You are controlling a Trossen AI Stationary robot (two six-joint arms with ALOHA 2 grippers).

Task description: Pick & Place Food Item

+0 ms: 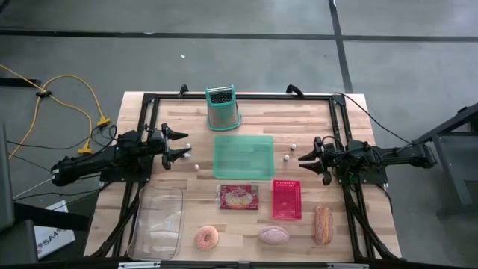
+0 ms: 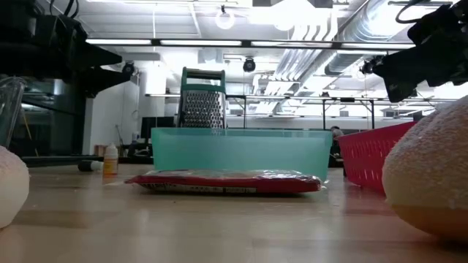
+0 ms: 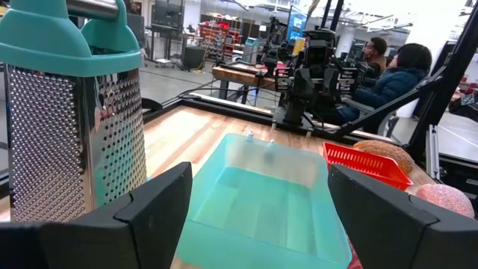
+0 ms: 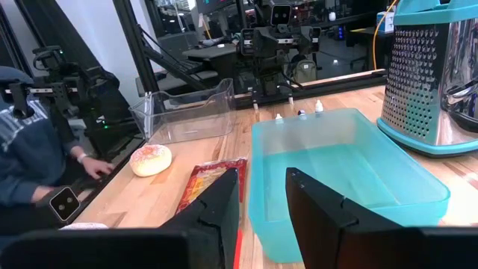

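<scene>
My left jaws [image 1: 185, 145] gape, my right jaws [image 1: 305, 159] sit nearly clenched, empty, flanking the translucent teal tub [image 1: 244, 156] on the slatted wooden bench [image 1: 261, 112].

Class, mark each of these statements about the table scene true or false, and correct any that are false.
1. The grater stands upright beyond the teal tub. True.
2. The doughnut lies inside the clear container. False: it lies on the table beside it.
3. The left gripper is open and holds nothing. True.
4. The red basket has a bread roll in it. False: the bread roll lies on the table beside the basket.
5. The red packet lies flat between the clear container and the red basket. True.
6. The right gripper grips the teal tub. False: it hangs beside it, nearly shut, holding nothing.
</scene>
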